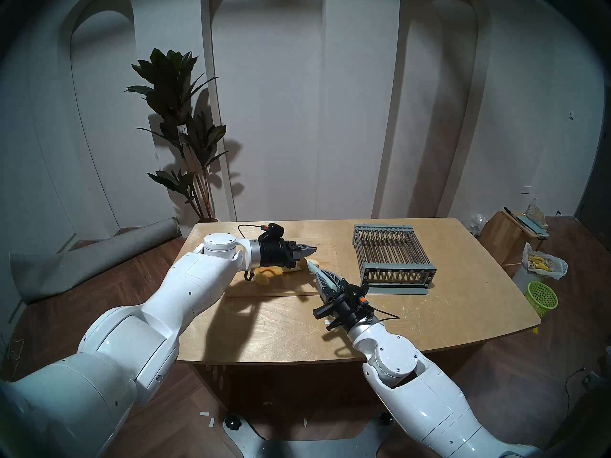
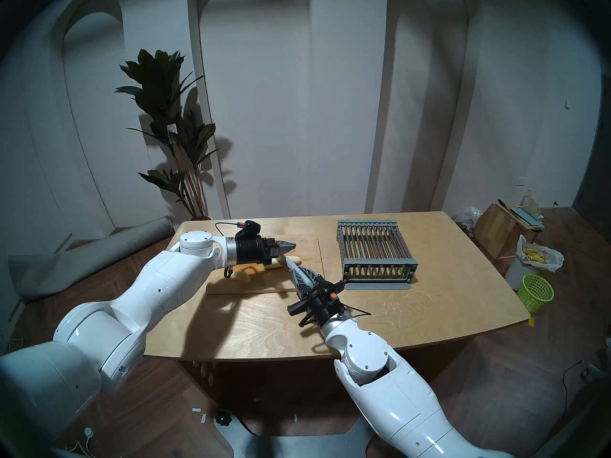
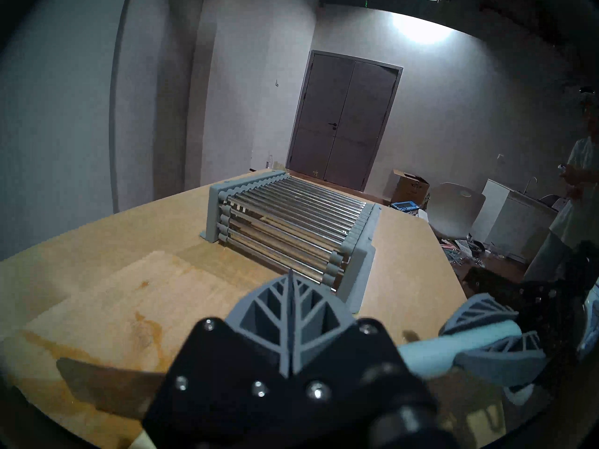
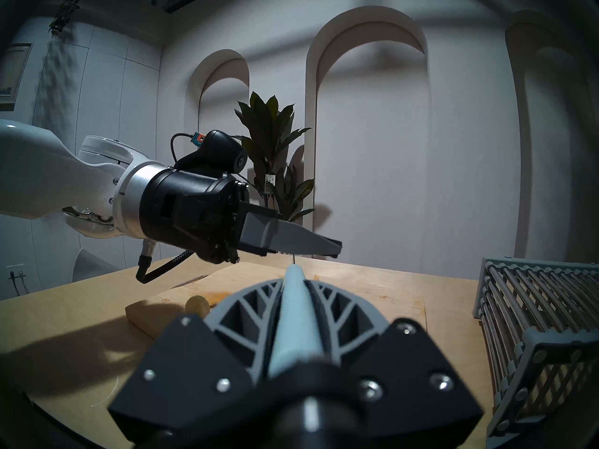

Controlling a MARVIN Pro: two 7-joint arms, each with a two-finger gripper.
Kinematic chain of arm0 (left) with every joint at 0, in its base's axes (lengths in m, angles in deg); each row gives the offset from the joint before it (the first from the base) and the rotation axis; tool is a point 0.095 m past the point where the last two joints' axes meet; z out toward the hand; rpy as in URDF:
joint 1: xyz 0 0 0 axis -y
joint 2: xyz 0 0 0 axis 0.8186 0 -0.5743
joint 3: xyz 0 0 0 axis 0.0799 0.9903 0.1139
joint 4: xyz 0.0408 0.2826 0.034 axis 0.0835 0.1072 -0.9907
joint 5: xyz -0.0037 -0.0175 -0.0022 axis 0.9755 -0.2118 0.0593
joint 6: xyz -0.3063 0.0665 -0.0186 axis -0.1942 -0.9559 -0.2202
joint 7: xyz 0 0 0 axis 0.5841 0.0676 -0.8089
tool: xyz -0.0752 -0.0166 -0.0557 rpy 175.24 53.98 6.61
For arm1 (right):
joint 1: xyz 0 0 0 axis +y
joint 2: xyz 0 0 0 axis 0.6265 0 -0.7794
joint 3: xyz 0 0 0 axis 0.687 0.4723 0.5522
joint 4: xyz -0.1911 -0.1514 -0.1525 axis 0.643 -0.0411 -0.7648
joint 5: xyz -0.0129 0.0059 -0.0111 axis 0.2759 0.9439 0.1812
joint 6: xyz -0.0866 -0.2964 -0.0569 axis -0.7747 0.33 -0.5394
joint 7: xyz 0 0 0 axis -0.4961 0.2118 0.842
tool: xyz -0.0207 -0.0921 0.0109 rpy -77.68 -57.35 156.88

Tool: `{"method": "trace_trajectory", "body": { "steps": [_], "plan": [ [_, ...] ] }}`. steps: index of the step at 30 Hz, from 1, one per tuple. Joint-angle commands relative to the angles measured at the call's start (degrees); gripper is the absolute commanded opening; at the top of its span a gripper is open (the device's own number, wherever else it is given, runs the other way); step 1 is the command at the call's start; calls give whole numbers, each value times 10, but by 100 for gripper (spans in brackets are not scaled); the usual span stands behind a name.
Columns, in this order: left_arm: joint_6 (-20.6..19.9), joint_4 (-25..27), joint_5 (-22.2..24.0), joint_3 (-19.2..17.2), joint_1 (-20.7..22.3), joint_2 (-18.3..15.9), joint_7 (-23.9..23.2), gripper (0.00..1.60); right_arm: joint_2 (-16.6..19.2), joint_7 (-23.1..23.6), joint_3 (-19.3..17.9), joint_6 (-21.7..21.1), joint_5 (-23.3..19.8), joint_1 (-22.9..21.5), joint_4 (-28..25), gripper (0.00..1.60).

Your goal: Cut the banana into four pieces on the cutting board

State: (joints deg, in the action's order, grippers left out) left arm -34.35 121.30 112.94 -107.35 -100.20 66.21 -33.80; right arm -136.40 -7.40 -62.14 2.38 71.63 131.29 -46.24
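Observation:
The cutting board (image 1: 287,287) lies left of the table's middle, and its orange-brown stain shows in the left wrist view (image 3: 142,328). One stubby banana chunk (image 1: 263,278) lies near the board's left end and also shows in the right wrist view (image 4: 196,304). More pale banana (image 1: 313,261) lies under and beside the left gripper, partly hidden. My left gripper (image 1: 314,249) is shut and empty, level above the board. My right gripper (image 1: 314,270) is shut on a knife's pale blue handle (image 4: 291,309). The blade (image 3: 97,386) reaches under the left gripper.
A grey slatted rack (image 1: 391,255) stands on the table right of the board, close to my right gripper. On the floor at the right are a white bag of yellow peels (image 1: 542,262) and a green basket (image 1: 542,297). A plant (image 1: 185,133) stands behind the table.

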Motion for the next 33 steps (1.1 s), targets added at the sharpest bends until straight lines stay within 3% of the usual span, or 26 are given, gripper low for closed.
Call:
{"method": "trace_trajectory", "body": {
  "steps": [1, 33],
  "plan": [
    [12, -8, -1, -1, 13, 5, -10, 0, -8, -2, 0, 8, 0, -9, -10, 0],
    [56, -92, -3, 7, -7, 24, -34, 0, -6, 0, -4, 1, -6, -15, 14, 0]
  ]
}}
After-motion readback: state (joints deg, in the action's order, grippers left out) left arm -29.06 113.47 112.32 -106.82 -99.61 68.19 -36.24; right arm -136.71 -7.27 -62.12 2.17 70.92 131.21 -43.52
